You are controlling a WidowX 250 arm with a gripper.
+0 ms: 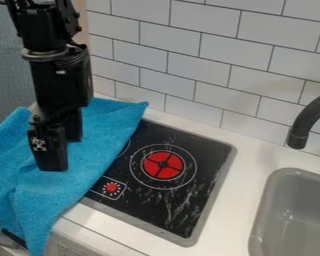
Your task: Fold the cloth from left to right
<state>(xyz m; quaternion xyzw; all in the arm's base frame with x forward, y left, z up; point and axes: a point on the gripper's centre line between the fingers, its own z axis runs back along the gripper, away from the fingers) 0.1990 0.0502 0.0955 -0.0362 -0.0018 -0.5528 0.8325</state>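
On the left of the desk point(239, 190), the blue cloth point(99, 160) lies directly below the end effector point(63, 153), spreading out to both sides of it. The end effector points down over the middle part of the cloth, its two fingers standing apart, one nearer the camera and the other farther back towards the wall point(209, 60). Nothing can be seen pinched between them; whether the nearer fingertip touches the cloth or hangs just above it, I cannot tell.

To the right of the end effector, the cloth covers the left part of the stove point(146, 200), and its slanting edge runs from a pointed corner near the wall down to the front of the desk. Left of the end effector, it lies in loose folds and reaches the picture's left edge. Its lowest part droops over the desk's front edge in a narrow point.

The stove's red burner point(163, 165) shows to the right of the cloth, ringed by a thin pale circle. A smaller red mark point(111, 187) sits beside the cloth's edge, nearer the front. Farther right, a grey sink point(266, 202) is set in the desk, with a dark faucet point(313, 117) curving down near its back rim. White tiles line the wall behind.
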